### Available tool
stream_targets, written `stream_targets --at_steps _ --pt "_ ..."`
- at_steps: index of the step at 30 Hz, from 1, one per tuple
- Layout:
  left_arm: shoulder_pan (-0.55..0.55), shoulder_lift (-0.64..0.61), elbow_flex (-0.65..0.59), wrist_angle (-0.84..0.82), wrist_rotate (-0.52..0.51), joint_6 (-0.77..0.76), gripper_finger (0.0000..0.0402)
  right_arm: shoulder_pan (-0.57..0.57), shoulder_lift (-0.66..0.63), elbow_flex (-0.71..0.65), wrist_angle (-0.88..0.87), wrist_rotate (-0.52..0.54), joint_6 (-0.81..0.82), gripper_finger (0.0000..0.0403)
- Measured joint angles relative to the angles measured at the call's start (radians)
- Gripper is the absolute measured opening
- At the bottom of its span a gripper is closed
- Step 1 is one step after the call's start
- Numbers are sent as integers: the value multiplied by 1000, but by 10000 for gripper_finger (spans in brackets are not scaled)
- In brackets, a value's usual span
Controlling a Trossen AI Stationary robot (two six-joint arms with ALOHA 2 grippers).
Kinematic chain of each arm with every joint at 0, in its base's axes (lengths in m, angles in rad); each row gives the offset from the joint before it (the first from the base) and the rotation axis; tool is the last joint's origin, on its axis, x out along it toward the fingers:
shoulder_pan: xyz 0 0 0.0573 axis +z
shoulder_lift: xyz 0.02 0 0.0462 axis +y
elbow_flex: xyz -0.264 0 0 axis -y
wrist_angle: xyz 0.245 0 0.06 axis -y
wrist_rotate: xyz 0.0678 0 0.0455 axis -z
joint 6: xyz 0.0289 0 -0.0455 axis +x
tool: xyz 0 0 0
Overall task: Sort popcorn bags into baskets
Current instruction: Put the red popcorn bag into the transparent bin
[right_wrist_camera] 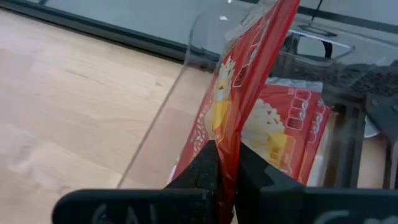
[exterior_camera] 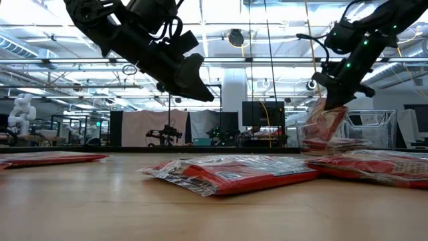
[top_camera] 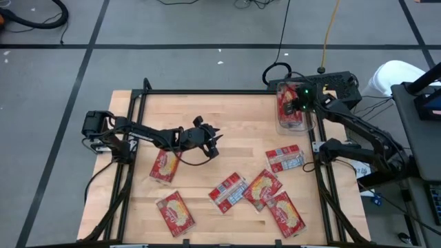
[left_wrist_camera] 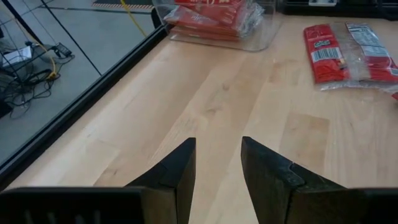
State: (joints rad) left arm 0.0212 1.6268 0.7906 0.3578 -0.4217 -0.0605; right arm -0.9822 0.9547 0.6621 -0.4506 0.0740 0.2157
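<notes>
on the wooden counter (top_camera: 234,124) my right fingers (right_wrist_camera: 227,168) pinch one popcorn bag (right_wrist_camera: 249,81) upright over the clear basket (top_camera: 308,124); my left fingers (left_wrist_camera: 217,171) hang part open, holding nothing, loose bags (top_camera: 227,191) beyond.

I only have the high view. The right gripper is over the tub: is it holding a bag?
Observer: Yes. The right gripper is shut on a red bag, which hangs edge-up over the tub.
Operator: Is the tub empty under it?
Observer: No. A second bag already lies flat inside.
Operator: Is the left gripper carrying anything?
Observer: No. The left gripper is open with only bare table showing between its fingers.
Operator: Is it touching the table?
Observer: No. The low view shows it raised well above the wood.
</notes>
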Motion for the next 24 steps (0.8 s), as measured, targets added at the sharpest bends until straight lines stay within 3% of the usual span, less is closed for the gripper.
stream_targets --at_steps 14,24 --pt "0 0 0 0 3 0 131 -13 23 0 2 16 -6 51" --pt "0 0 0 3 5 0 131 41 56 0 47 161 -14 92"
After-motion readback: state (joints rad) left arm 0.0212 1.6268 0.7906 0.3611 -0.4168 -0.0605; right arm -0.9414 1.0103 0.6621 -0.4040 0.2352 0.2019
